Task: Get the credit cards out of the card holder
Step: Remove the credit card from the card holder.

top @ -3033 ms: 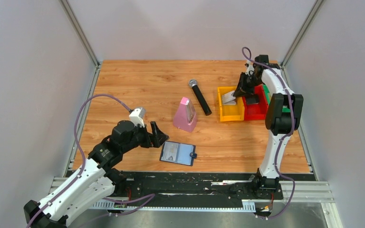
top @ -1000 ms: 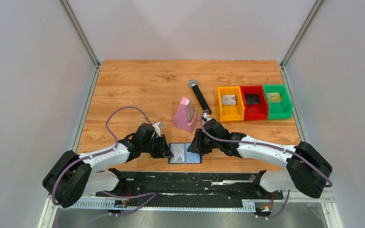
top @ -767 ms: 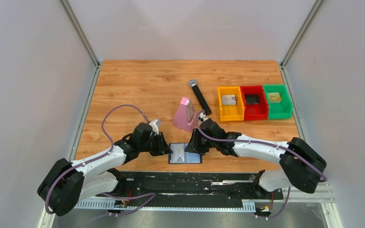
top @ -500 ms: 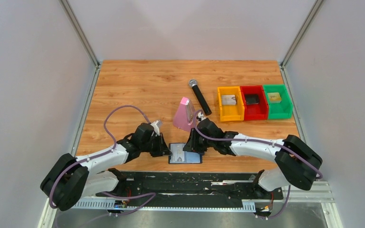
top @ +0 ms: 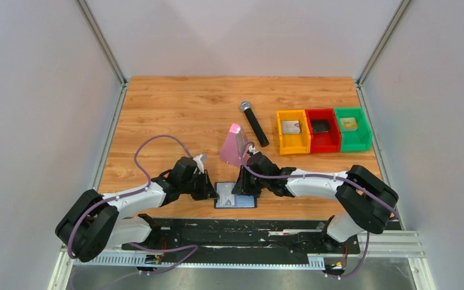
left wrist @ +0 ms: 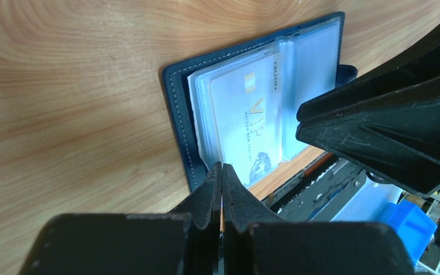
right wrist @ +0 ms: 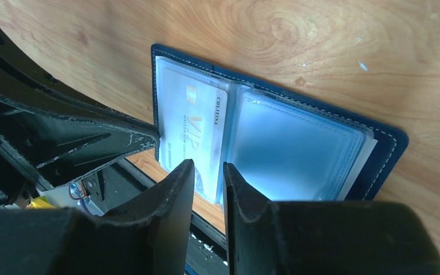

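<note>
Overhead looks down; both close wrist views share the card holder point(right wrist: 292, 154).

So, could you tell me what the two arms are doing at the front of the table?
Both arms work on the open navy card holder lying on the table. The left gripper is shut, tips at the holder's edge. The right gripper has its jaws narrowly apart over the end of a pale VIP card, which sits inside the holder, not yet out.

The left arm point(top: 128, 202) and right arm point(top: 314, 179) share white shells, black joints, looping purple cables point(top: 157, 136) and black fingers point(right wrist: 166, 229) scuffed pale.
</note>
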